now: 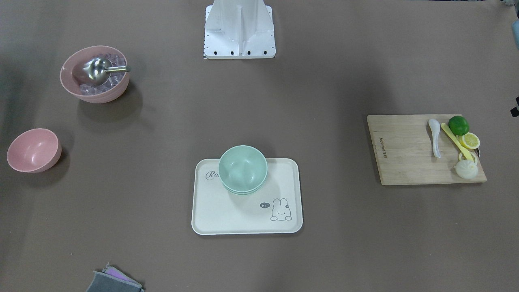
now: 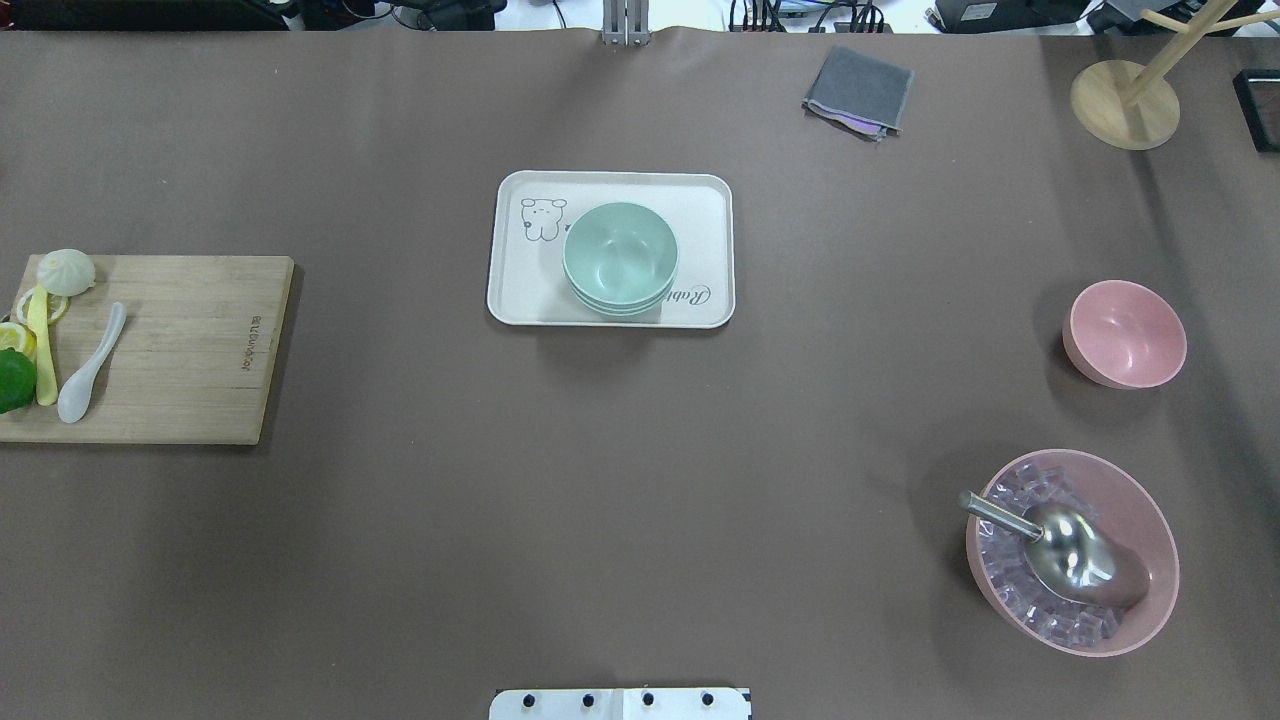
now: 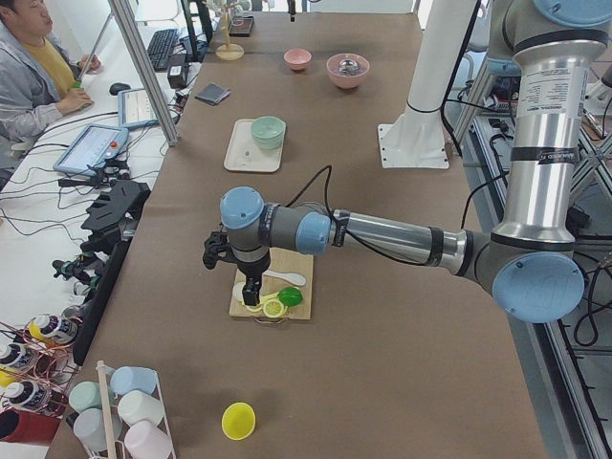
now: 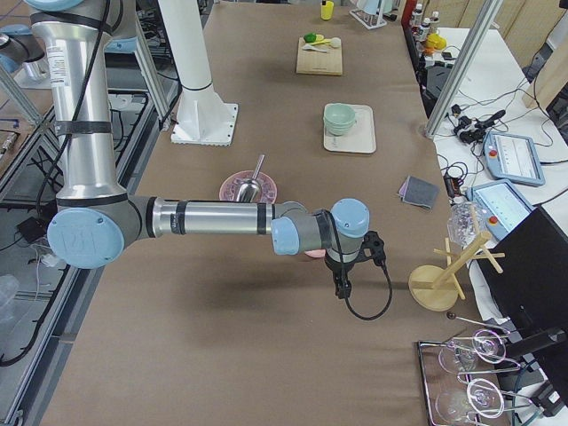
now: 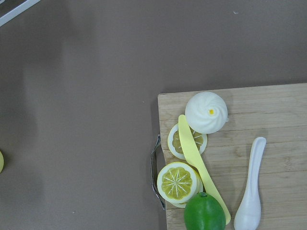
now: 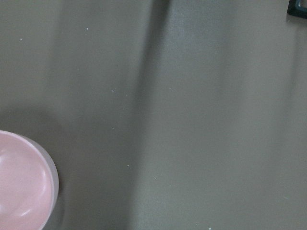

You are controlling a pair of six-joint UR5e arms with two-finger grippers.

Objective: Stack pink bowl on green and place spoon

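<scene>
An empty small pink bowl (image 1: 33,150) stands on the table, also in the overhead view (image 2: 1127,333) and at the lower left of the right wrist view (image 6: 21,184). Stacked green bowls (image 1: 243,168) sit on a white tray (image 1: 211,211). A white spoon (image 1: 434,137) lies on a wooden cutting board (image 1: 401,150) and shows in the left wrist view (image 5: 252,189). My left gripper (image 3: 251,290) hangs over the board's fruit end. My right gripper (image 4: 342,288) hangs beside the pink bowl. Both show only in side views, and they are wide open.
A large pink bowl (image 1: 95,74) holds ice cubes and a metal scoop. A lime (image 5: 204,212), lemon slices, a yellow knife and a bun share the board. A grey cloth (image 2: 858,90) and a wooden stand (image 2: 1125,100) are at the far side.
</scene>
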